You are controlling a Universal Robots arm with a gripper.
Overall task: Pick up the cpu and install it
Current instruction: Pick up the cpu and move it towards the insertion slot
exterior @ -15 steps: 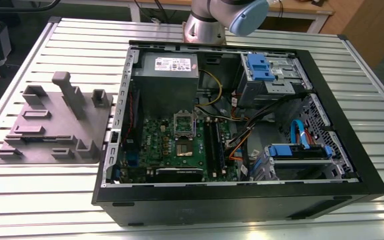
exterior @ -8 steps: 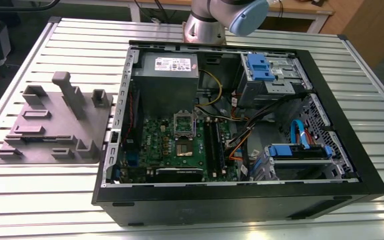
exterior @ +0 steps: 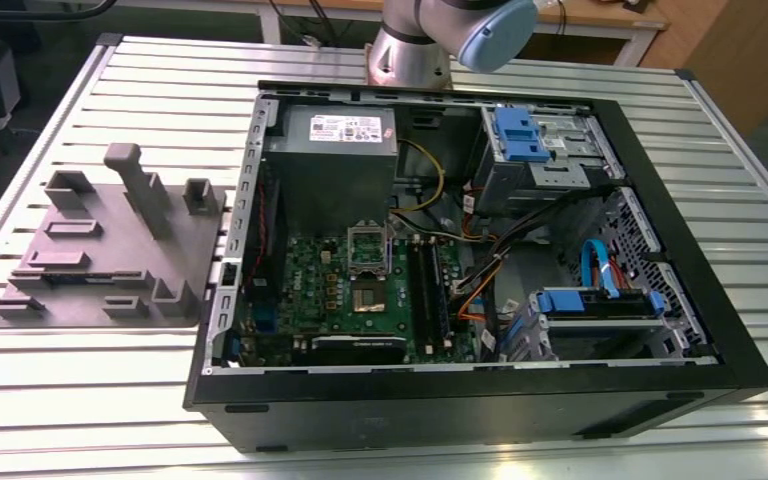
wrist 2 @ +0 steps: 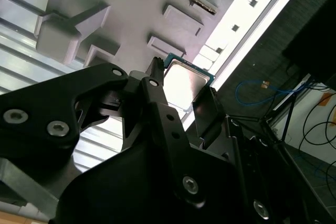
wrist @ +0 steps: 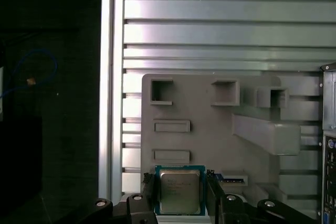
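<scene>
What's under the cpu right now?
The grey fixture tray lies beneath the cpu, as seen in both wrist views. The patch directly under the cpu is covered by it, but it does not rest on the tray.

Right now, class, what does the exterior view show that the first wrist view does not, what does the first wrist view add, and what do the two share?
Exterior view: the green motherboard and the grey power supply inside the open computer case, plus the arm's base behind it.
First wrist view: the cpu, clamped between the fingers.
Both: the grey tray with its raised blocks, lying on the slatted metal table, with the case beside it.
</scene>
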